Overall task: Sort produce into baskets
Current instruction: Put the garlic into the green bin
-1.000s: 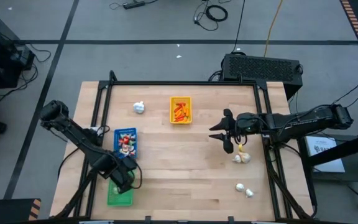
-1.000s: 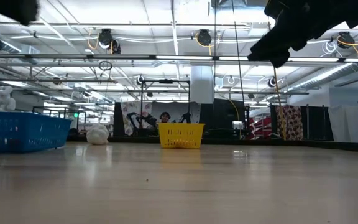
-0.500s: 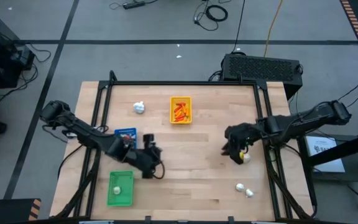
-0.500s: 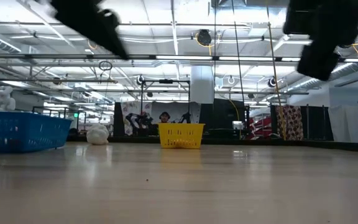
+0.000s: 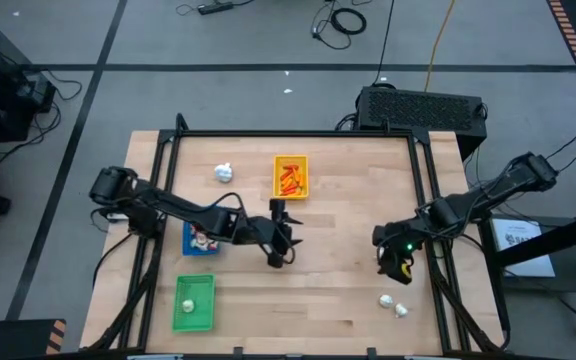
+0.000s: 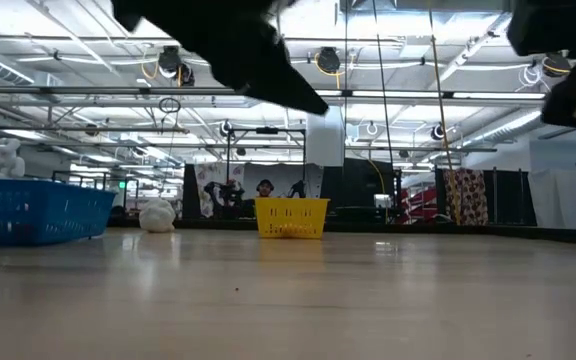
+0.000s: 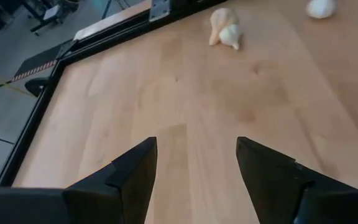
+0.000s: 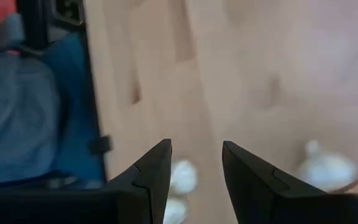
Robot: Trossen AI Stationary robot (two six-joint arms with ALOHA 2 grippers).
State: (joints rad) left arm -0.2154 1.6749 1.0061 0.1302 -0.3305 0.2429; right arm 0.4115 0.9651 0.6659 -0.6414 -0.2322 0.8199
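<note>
My left gripper [image 5: 284, 240] is open and empty above the table's middle; its wrist view [image 7: 196, 146] shows bare wood under it and two whitish bulbs [image 7: 225, 34] farther off. My right gripper [image 5: 390, 260] is open and empty over the table's right part, with whitish bulbs [image 8: 182, 177] on the wood below it. The yellow tray [image 5: 290, 177] holds orange-red pieces. The blue tray [image 5: 200, 240] is partly hidden by my left arm. The green tray [image 5: 194, 302] holds one whitish bulb [image 5: 188, 303].
A loose bulb [image 5: 224, 172] lies at the far left, left of the yellow tray. Two more bulbs [image 5: 394, 304] lie near the table's near right corner. A dark frame [image 5: 298, 133] runs along the table's edges. Bare wood lies between the trays and the right-hand bulbs.
My left gripper has gone from over the green tray toward the table's right and far side, to the middle; the green tray with its bulb now shows. My right gripper has gone toward the near and right edges, over the bulbs there.
</note>
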